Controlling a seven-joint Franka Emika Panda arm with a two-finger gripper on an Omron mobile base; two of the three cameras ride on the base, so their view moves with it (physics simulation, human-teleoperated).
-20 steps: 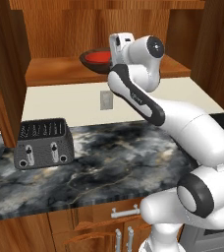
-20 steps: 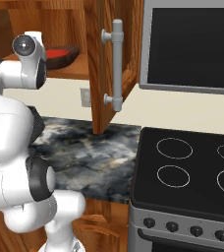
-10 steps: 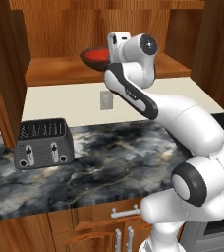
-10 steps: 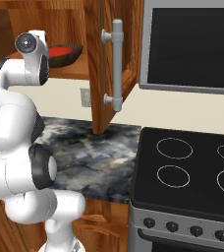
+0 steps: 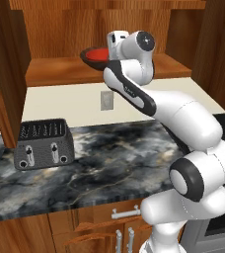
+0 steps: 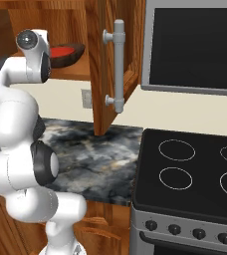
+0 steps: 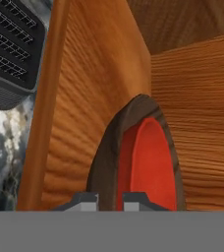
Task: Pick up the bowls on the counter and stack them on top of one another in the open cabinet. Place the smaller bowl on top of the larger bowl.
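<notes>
In cabinet (image 5: 109, 74), red bowl (image 7: 151, 167) nested in brown bowl (image 7: 106, 157), at gripper (image 7: 110, 201)

Small glossy red bowl (image 5: 102, 53): nested inside wide dark brown wood-grain bowl (image 5: 91, 60), both on flat wooden shelf board (image 5: 55, 74) of reddish-brown wall cabinet (image 5: 85, 20).
Two-finger gripper (image 7: 109, 199): open, just in front of near rim of the stacked bowls.
Black slotted toaster (image 5: 43, 144): stood on dark veined marble counter (image 5: 109, 163), below shelf, left of arm.
White wall outlet (image 5: 105, 100): behind counter, under shelf.
Open cabinet door with grey bar handle (image 6: 116, 64): right of bowls.
Black stovetop (image 6: 195, 174): right of counter.
</notes>
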